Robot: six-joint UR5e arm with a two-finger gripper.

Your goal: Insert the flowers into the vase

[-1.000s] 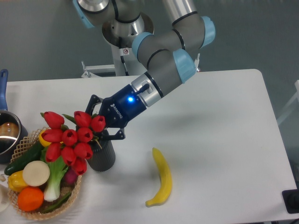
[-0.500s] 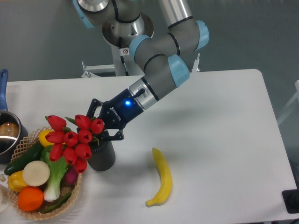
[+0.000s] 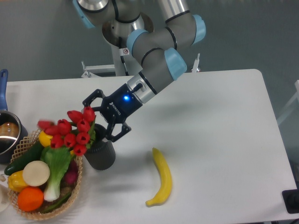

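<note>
The flowers (image 3: 70, 131), a bunch of red tulip buds with green leaves, stand with their stems in the vase (image 3: 101, 157) and lean left over the basket rim. The leftmost bud is blurred. The vase is a dark grey cylinder standing upright on the white table, right of the basket. My gripper (image 3: 103, 118) sits just above and behind the vase mouth, to the right of the buds. Its jaws are spread wide and hold nothing. The stems are hidden by the buds and the fingers.
A woven basket (image 3: 76, 187) of vegetables and fruit stands at the front left, touching the vase. A yellow banana (image 3: 161, 177) lies right of the vase. A pot (image 3: 6, 131) with a blue handle is at the left edge.
The jaws have spread apart and let go of the flowers. The bunch has tipped left towards the basket. The arm's gripper has shifted slightly down.
</note>
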